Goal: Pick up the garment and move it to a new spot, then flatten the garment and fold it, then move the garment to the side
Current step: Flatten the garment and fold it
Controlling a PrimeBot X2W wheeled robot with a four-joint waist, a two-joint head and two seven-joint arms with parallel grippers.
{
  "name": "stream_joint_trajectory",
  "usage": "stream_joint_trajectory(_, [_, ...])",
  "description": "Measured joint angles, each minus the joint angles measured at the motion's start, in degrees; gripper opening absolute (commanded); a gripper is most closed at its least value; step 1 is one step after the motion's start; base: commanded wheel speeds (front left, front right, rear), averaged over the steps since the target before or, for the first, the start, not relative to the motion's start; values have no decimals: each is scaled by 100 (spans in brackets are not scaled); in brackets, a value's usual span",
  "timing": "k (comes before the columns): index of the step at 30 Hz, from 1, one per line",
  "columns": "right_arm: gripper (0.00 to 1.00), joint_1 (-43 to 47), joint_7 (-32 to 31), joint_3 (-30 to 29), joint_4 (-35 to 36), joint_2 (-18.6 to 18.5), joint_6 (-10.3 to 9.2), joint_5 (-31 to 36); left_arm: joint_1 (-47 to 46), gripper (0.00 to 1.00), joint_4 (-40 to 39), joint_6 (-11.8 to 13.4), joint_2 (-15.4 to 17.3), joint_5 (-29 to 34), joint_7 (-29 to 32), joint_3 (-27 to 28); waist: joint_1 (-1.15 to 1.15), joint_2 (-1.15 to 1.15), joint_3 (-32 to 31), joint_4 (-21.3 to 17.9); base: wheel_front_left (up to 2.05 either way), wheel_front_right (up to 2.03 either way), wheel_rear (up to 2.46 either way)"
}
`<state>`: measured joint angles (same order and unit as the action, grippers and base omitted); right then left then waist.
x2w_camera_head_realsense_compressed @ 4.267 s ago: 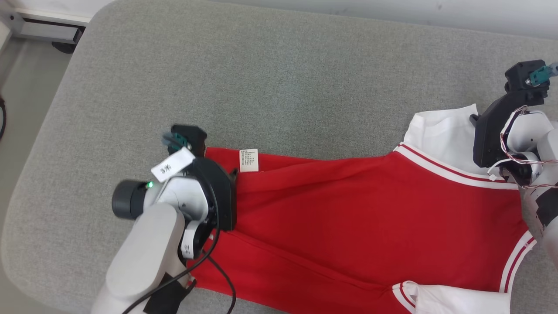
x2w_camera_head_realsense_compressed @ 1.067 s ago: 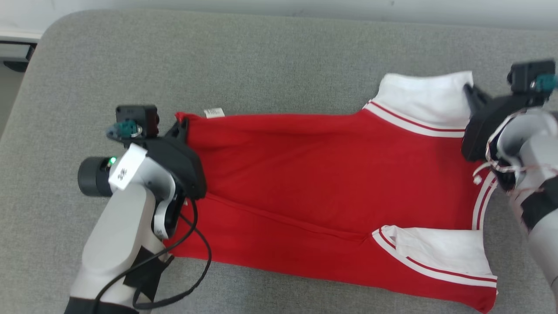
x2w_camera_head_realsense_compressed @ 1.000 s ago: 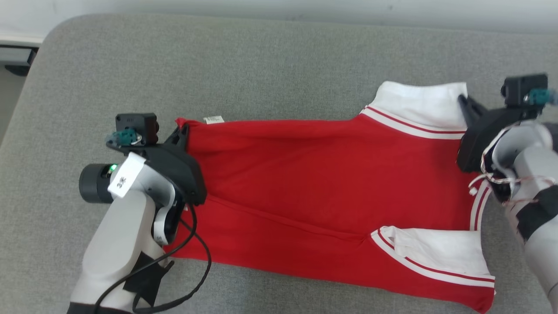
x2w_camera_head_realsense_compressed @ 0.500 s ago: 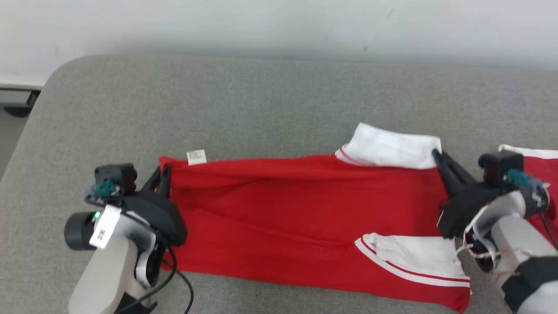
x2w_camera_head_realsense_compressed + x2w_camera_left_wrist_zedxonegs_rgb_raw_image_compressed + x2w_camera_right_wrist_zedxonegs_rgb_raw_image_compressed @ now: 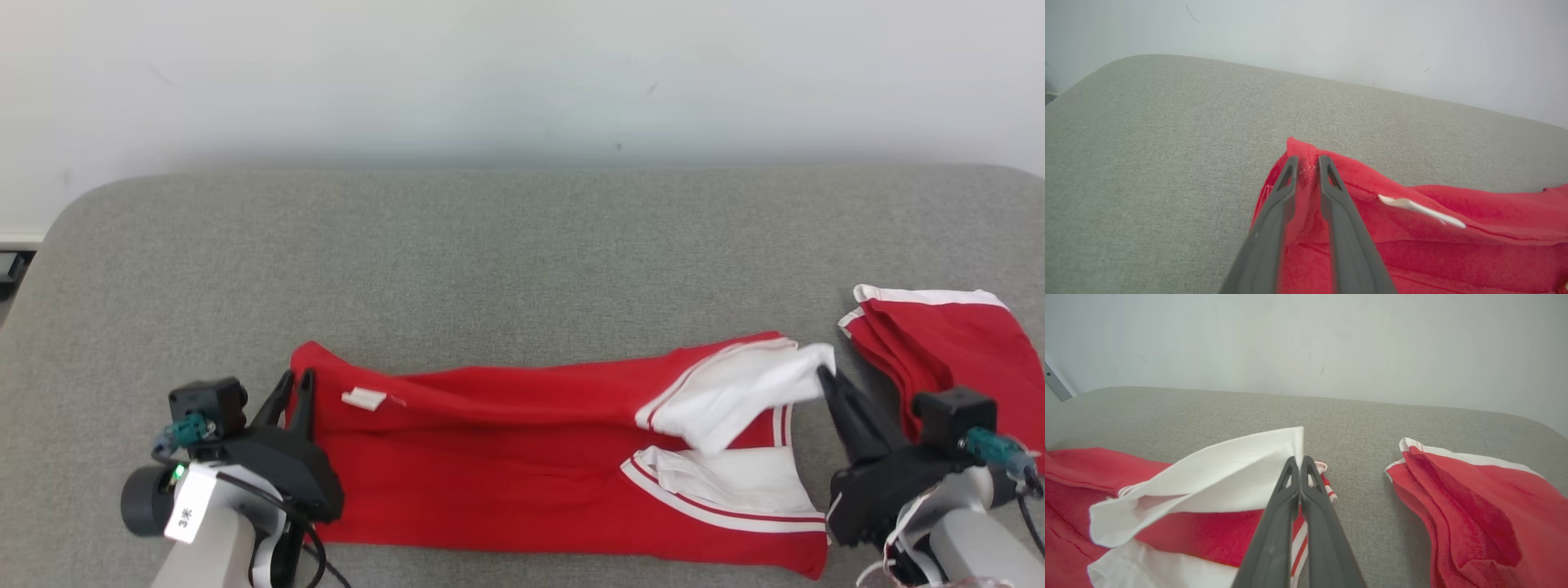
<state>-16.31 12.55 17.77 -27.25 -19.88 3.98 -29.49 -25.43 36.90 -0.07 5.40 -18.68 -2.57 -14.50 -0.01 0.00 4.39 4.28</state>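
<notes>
The garment point(image 5: 506, 465) is a red shirt with white sleeves, lying as a long strip on the grey padded surface point(image 5: 490, 261). My left gripper point(image 5: 294, 388) is at its left corner. In the left wrist view this gripper point(image 5: 1308, 163) is open, its fingers slightly apart, and the red hem point(image 5: 1306, 179) stands loosely between them beside a white label point(image 5: 1421, 208). My right gripper point(image 5: 824, 376) is at the garment's right end, shut on the edge of a white sleeve point(image 5: 735, 392). The right wrist view shows that sleeve point(image 5: 1208, 486) lifted and pinched at the tips of the right gripper point(image 5: 1299, 461).
A second red cloth point(image 5: 939, 343) with a white edge lies folded just right of my right gripper, also visible as the red cloth point(image 5: 1474, 510) in the right wrist view. A pale wall point(image 5: 522, 73) runs behind the surface. The surface's rounded left corner point(image 5: 73, 212) drops off.
The head camera has tilted up. The garment's far edge has come toward the near one, making a narrower strip. My right gripper carried the white sleeve along. My left fingers have parted.
</notes>
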Motion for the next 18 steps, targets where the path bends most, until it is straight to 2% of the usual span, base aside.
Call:
stream_joint_trajectory(7, [0, 513, -197, -4, 491, -47, -70, -169, 190, 32, 159, 4, 33, -2, -52, 0, 1, 0, -150, -102, 0, 0, 0])
stream_joint_trajectory(13, [0, 817, -375, -15, 987, -48, -208, -231, 318, 33, 268, 249, 102, -1, -75, 122, 1, 0, -196, -150, 0, 0, 0])
stream_joint_trajectory(18, [0, 912, -559, -68, 1271, -105, -305, -281, 316, 31, 292, 266, 94, -1, -105, 123, 1, 0, -193, -147, 0, 0, 0])
